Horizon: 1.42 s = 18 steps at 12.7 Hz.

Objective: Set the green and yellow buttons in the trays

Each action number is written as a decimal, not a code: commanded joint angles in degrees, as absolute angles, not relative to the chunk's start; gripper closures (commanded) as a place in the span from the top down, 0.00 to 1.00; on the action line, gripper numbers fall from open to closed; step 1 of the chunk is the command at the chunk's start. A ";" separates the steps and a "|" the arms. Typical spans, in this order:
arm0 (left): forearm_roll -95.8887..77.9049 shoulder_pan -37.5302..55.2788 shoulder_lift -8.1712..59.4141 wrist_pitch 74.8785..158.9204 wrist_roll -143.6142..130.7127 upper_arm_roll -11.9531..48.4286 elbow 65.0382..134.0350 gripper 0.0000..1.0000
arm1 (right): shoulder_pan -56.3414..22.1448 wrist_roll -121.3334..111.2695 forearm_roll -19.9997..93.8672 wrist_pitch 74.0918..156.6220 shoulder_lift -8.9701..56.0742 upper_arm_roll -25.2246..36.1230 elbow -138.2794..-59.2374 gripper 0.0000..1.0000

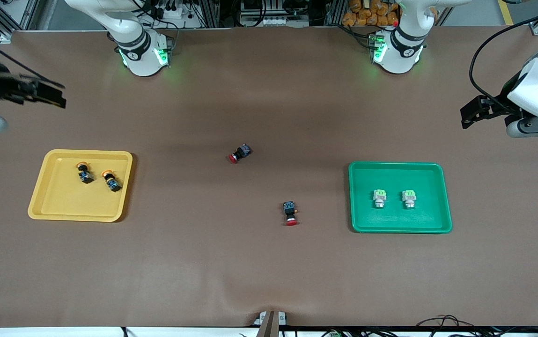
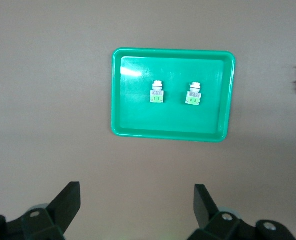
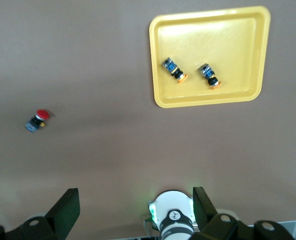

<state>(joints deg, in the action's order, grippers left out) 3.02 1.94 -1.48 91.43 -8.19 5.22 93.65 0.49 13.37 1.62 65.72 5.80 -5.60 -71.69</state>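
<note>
Btns in trays point(image 1: 81, 213), clear of both open grippers.

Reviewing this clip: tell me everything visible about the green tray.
The green tray is a shallow rectangle of glossy plastic with rounded corners and a raised rim. It lies flat on the brown table toward the left arm's end. Two green buttons with pale-green tops and white-silver bodies rest inside it, side by side and apart, clear of the rim. Nothing else touches it; the left gripper hangs open, away from the tray.
</note>
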 commanded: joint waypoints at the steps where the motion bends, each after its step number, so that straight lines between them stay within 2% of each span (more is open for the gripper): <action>1: 2.02 1.76 -5.00 94.12 -8.00 5.36 98.25 1.00 | 0.79 14.85 1.14 67.40 -0.42 -4.58 -76.27 1.00; 4: 2.02 1.85 -5.45 94.66 -8.00 5.36 98.96 1.00 | 0.53 15.12 1.14 76.96 -7.63 -2.47 -86.62 1.00; 5: 2.11 1.93 -5.45 94.66 -7.82 5.36 98.79 1.00 | 0.53 14.77 1.14 77.43 -7.73 -2.11 -87.36 1.00; 10: 1.93 1.41 -5.36 94.22 -7.56 5.10 96.77 1.00 | 0.35 9.93 -0.09 76.82 -4.58 -1.76 -81.84 1.00; 18: -0.79 1.49 -4.66 88.51 -8.44 5.10 91.15 1.00 | -0.35 9.67 0.00 75.76 -3.87 -1.76 -81.65 1.00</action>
<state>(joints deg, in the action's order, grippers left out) 0.21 1.63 -4.46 90.65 -8.19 5.02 93.03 0.14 10.34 1.07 76.94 -4.79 -1.82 -83.38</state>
